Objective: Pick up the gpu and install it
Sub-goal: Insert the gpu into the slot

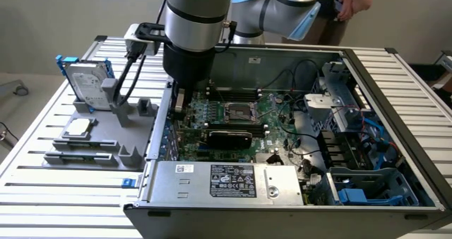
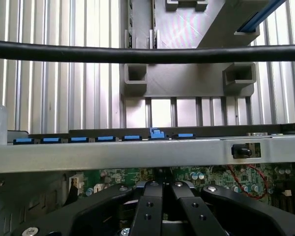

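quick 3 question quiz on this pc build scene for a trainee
1. True or false: the tool stands wide open.
2. Where is the gpu? A) on the floor B) inside the computer case, on the motherboard C) on top of the power supply
3. Fill in: the silver, blue-framed part standing upright in the grey holder is the ___.

Key: 1 false, it is shut. 2 B. 3 hard drive.
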